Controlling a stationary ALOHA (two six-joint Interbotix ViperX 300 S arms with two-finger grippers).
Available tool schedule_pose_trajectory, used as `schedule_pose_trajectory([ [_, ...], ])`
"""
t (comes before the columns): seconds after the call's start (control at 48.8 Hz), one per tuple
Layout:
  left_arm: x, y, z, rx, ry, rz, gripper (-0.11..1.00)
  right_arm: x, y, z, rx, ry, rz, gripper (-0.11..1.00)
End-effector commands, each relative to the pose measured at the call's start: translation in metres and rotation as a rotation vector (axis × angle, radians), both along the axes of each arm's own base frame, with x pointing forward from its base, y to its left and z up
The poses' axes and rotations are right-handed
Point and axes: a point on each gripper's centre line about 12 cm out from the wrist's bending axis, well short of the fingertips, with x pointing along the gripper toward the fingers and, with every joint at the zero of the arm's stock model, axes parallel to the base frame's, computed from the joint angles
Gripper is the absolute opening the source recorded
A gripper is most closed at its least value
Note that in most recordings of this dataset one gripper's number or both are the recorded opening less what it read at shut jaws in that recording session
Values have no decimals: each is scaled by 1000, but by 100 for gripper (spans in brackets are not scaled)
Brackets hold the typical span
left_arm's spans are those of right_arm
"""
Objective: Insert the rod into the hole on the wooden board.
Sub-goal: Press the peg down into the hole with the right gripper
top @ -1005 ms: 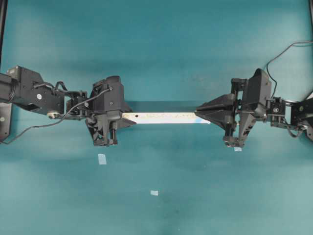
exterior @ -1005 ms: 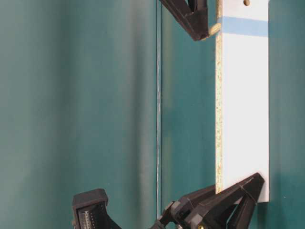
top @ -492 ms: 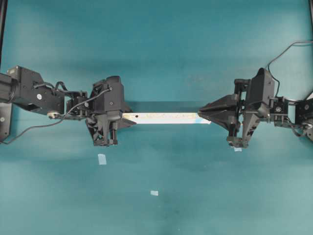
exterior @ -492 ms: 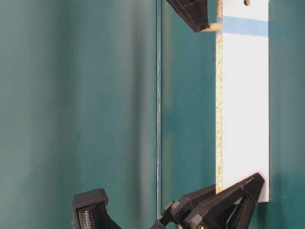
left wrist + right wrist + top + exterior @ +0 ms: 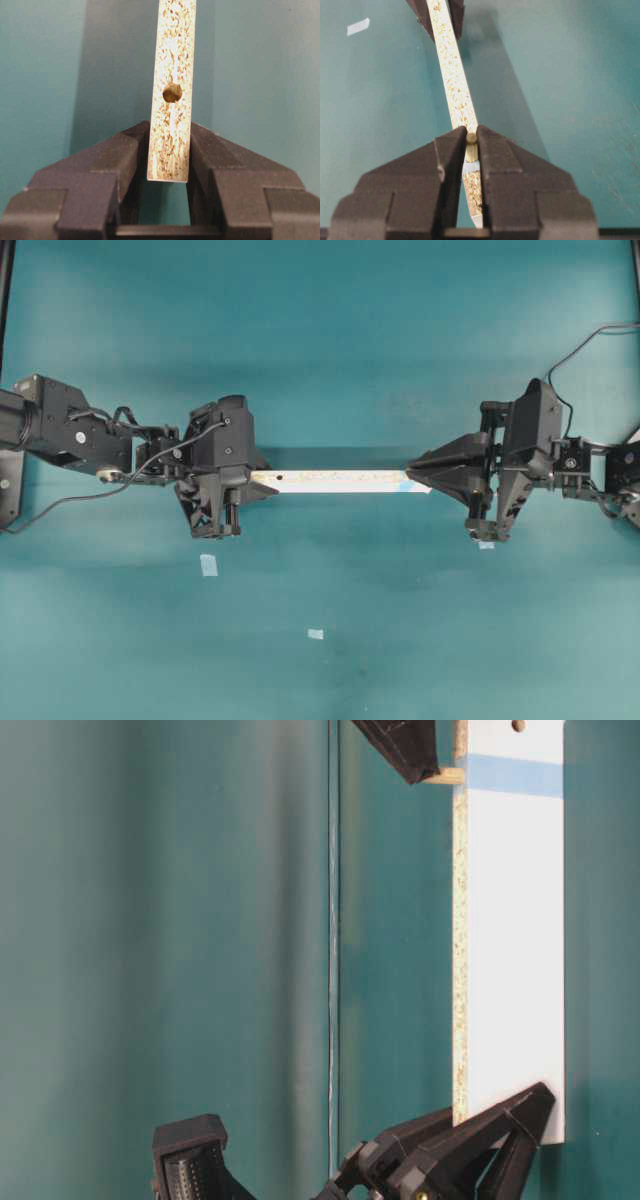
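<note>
The left claw [image 5: 262, 483] is clenched on the plain end of the wooden board [image 5: 335, 481], which stands on the teal bench [image 5: 320, 340], running from 9 o'clock to 3 o'clock in the overhead view with its speckled narrow edge upward. In the left wrist view the board's edge stands between the two fingers [image 5: 105, 170], with a dark round hole just above them.

The right claw [image 5: 418, 476] is clenched on the rod [image 5: 471, 145], a short cream dowel pinched between its fingertips. The table-level view shows the rod [image 5: 447, 776] lying level, its free tip touching the speckled edge of the board [image 5: 512, 950] beside the blue mark [image 5: 515, 776]. The hole [image 5: 518, 726] on the board's white face sits just past the blue mark, at 1 o'clock from the rod; whether the rod has entered any opening in the edge I cannot tell.

Two pale tape squares [image 5: 208, 564] lie on the bench toward 6 o'clock of the board, well apart from it
</note>
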Motion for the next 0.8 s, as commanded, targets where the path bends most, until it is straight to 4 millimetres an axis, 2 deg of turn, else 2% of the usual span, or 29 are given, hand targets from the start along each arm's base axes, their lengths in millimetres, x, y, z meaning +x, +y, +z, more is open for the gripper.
schedule_pose_trajectory([
  [0.0,6,0,8,-4,-29,3,33,1,2,4,-3,-10,10,11],
  [0.779,6,1,8,-18,-30,18,33,-3,5,-12,18,140,31,11],
])
